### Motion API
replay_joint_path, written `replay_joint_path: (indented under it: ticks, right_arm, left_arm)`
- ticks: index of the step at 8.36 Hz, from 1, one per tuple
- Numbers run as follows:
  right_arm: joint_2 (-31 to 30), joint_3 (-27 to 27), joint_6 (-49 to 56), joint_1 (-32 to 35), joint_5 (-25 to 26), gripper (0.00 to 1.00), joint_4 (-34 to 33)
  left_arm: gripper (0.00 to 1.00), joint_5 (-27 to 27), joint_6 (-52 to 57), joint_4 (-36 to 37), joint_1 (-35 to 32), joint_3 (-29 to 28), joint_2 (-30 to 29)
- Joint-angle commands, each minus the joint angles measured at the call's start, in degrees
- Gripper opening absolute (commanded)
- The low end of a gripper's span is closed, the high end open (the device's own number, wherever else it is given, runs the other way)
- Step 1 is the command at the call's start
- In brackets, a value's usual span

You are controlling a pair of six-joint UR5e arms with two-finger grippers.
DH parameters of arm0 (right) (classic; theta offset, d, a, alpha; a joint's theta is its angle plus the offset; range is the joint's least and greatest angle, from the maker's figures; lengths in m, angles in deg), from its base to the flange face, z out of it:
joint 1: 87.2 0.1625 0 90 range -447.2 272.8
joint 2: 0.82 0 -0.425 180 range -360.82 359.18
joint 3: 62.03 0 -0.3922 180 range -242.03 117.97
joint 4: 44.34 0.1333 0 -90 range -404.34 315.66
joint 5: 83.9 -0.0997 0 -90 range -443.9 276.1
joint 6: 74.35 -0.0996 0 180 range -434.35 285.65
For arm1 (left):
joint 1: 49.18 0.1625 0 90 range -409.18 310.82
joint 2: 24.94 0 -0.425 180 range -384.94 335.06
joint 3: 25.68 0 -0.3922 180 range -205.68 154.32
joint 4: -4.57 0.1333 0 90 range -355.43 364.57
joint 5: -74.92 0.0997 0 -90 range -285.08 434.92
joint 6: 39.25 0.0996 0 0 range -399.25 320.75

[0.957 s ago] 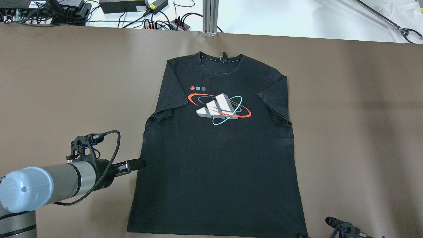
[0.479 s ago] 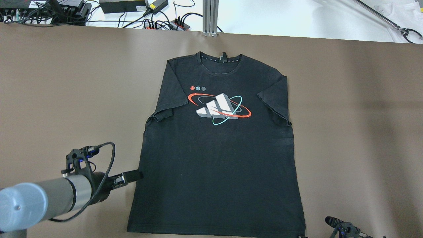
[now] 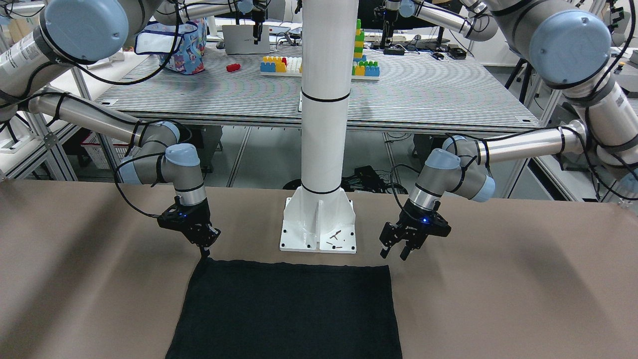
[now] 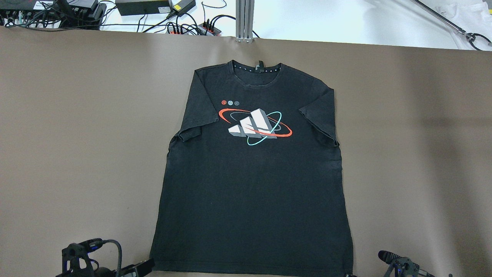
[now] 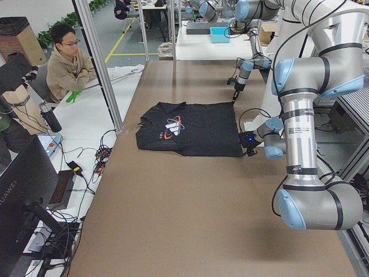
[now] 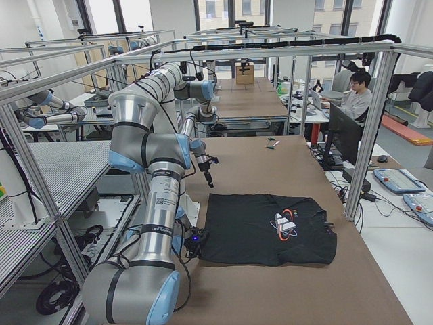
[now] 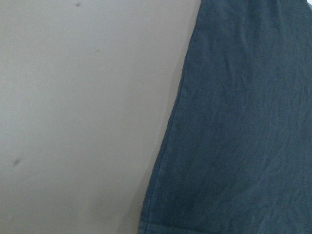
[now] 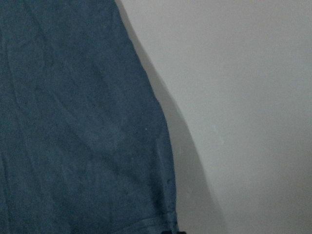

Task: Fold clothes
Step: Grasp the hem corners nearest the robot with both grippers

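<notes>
The clothes are a black T-shirt with a printed chest logo, lying flat and face up, collar at the far side. Its hem faces the robot. My left gripper hangs open just off the hem's corner, fingers apart and nothing between them; its fingers show at the overhead view's bottom edge. At the other hem corner my right gripper looks shut, its tip touching the fabric; whether it pinches cloth is not visible. Both wrist views show the shirt's side edge on the brown table.
A white pillar's base plate is bolted just behind the hem. Cables and power strips and an aluminium post lie beyond the far edge. A seated person is at the far side. Brown tabletop flanks the shirt.
My left arm has drawn back toward the robot along the shirt's side edge, from mid-length down to the hem corner. The right arm and the shirt have stayed put.
</notes>
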Motion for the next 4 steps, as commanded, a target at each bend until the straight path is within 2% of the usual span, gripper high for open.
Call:
replay_joint_path:
  ticks: [1, 4]
  right_arm:
    - [0.0, -0.1, 0.0, 0.0, 0.2, 0.00, 0.0]
    - [0.0, 0.0, 0.0, 0.0, 0.4, 0.00, 0.0]
  left_arm:
    - [0.57, 3.9, -0.9, 0.0, 4.4, -2.6, -0.5]
    - [0.54, 3.6, -0.5, -0.6, 4.1, -4.4, -1.5]
